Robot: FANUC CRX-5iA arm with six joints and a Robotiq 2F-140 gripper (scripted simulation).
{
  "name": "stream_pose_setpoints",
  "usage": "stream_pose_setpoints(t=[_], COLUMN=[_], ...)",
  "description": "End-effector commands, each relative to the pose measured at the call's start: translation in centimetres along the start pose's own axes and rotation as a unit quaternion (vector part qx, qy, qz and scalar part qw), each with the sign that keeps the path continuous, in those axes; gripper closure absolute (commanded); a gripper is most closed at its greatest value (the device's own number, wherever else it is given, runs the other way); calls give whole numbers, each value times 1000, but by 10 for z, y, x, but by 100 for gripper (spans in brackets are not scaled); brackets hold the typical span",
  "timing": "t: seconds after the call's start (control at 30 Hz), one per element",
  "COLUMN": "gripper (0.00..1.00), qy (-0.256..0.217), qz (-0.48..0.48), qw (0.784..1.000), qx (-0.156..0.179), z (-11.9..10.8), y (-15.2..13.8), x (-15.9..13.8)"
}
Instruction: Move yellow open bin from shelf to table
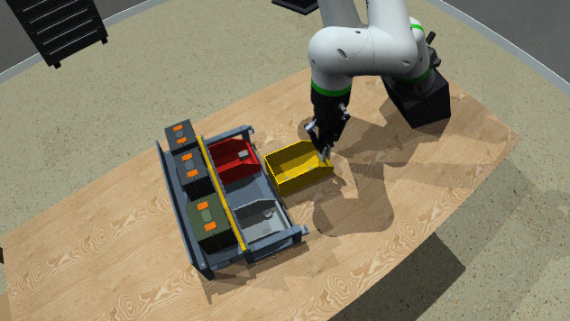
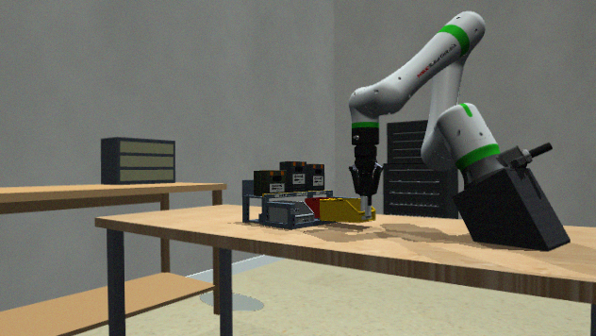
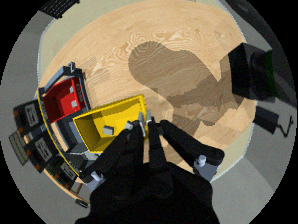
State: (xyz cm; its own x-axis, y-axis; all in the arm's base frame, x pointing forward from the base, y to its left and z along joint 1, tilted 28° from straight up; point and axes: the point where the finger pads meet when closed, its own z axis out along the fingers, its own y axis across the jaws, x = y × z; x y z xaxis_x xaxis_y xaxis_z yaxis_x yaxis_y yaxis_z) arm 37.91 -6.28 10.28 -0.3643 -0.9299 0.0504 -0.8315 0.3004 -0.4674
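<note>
The gripper (image 1: 324, 151) points straight down, its fingers pinched narrow on the low front wall of the yellow bin (image 1: 295, 168). That bin is clear of the shelf (image 1: 298, 231), just beside it over the table (image 1: 406, 189); whether its base touches the wood I cannot tell. From above you can see into the bins: the red bin (image 1: 232, 159) and a grey bin (image 1: 262, 218) sit in the shelf's lower row, fronts facing out, with a vacant slot between them. The side view instead shows three dark boxes (image 2: 293, 178) along the shelf's top, and the arm (image 2: 405, 85) bent high from its black pedestal (image 2: 542, 236), forearm sloping down to a vertical wrist. The wrist camera shows the pinched wall up close.
</note>
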Motion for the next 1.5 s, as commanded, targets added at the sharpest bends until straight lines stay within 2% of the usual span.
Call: stream_pose_setpoints(t=[0.0, 0.83, 1.0, 1.47], gripper=[100, 100, 100, 100], qy=[1, 1, 1, 1], qz=[1, 1, 1, 1], qw=[1000, 1000, 1000, 1000], qx=[3, 3, 3, 3], z=[-3, -3, 5, 8], y=[12, 7, 7, 7], x=[-1, -1, -1, -1])
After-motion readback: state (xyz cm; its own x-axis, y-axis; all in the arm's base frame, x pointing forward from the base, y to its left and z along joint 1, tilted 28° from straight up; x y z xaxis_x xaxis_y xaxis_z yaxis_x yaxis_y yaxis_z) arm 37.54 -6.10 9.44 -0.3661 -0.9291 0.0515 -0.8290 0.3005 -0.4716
